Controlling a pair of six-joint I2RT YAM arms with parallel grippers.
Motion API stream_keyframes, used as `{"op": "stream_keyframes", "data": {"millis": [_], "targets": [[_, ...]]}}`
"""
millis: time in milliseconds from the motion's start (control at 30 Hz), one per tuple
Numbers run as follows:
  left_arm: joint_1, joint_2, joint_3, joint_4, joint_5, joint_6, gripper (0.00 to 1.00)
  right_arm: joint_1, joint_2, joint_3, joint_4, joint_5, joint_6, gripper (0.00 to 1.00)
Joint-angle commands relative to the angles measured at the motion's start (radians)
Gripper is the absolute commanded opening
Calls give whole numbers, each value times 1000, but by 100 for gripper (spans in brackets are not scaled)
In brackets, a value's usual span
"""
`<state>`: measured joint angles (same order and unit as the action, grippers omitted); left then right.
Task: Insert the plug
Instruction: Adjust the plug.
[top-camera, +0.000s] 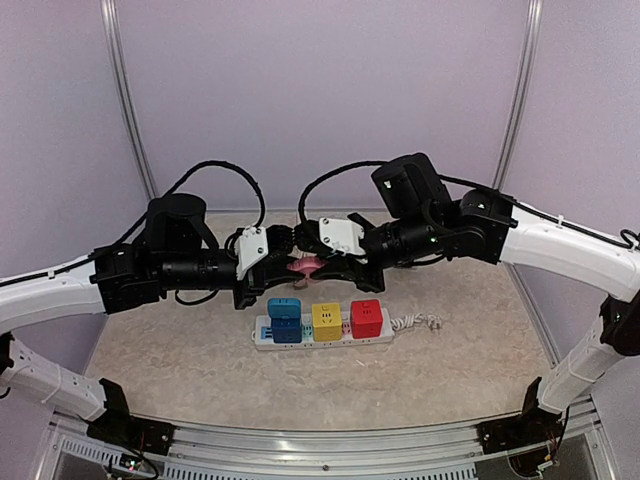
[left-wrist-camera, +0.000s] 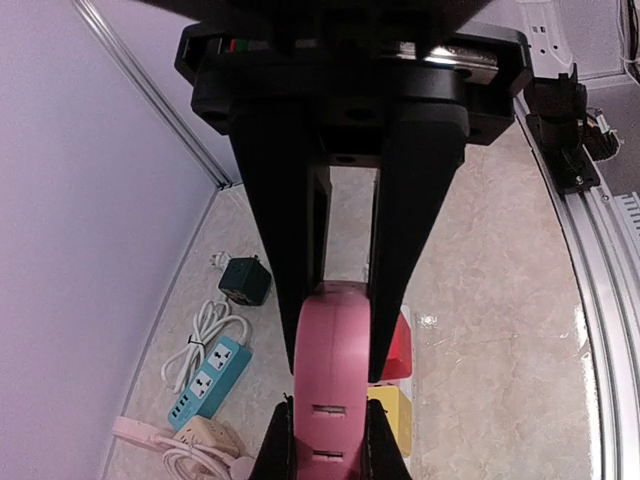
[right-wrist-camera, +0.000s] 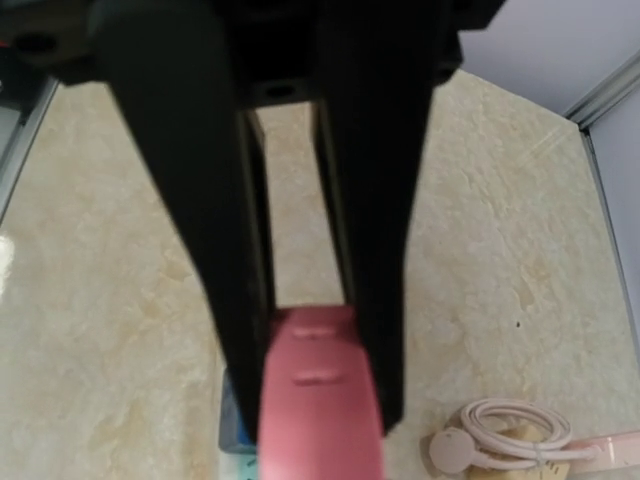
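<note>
A pink plug (top-camera: 303, 266) hangs in the air between my two grippers, above and behind the white power strip (top-camera: 268, 334). My left gripper (top-camera: 288, 262) is shut on it from the left. In the left wrist view its black fingers (left-wrist-camera: 385, 300) press both sides of the pink plug (left-wrist-camera: 335, 370). My right gripper (top-camera: 318, 262) is shut on the same plug from the right. The right wrist view shows that gripper (right-wrist-camera: 315, 425) clamping the pink plug (right-wrist-camera: 318, 400). On the strip sit a blue cube (top-camera: 285, 318), a yellow cube (top-camera: 326, 319) and a red cube (top-camera: 367, 317).
The left wrist view shows a dark green adapter (left-wrist-camera: 245, 281), a teal power strip (left-wrist-camera: 208, 380) with a coiled white cord, and a beige socket block (left-wrist-camera: 205, 437) near the wall. A coiled pink cable (right-wrist-camera: 510, 425) lies on the table. An aluminium rail (left-wrist-camera: 590, 250) runs along the table edge.
</note>
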<state>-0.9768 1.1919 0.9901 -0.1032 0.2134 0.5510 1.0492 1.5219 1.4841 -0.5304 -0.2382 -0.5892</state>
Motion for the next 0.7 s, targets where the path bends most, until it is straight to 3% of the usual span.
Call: {"op": "stream_keyframes", "data": {"millis": [0, 67, 100, 233, 333, 433, 667], "targets": [[-2, -1, 9, 77, -31, -22, 0, 12, -10, 1, 46, 20, 48, 0], [2, -8, -6, 140, -39, -61, 0, 7, -55, -57, 128, 46, 92, 37], [6, -18, -15, 174, -37, -87, 0, -4, -84, -101, 183, 40, 117, 47], [56, -42, -56, 348, 45, -249, 0, -128, -205, -309, 519, -224, 375, 64], [79, -26, -92, 489, 150, -361, 0, -159, -230, -399, 717, -283, 496, 77], [77, -7, -139, 625, 186, -415, 0, -159, -225, -433, 808, -319, 548, 79], [58, 18, -179, 749, 192, -449, 0, -159, -184, -400, 829, -422, 587, 62]]}}
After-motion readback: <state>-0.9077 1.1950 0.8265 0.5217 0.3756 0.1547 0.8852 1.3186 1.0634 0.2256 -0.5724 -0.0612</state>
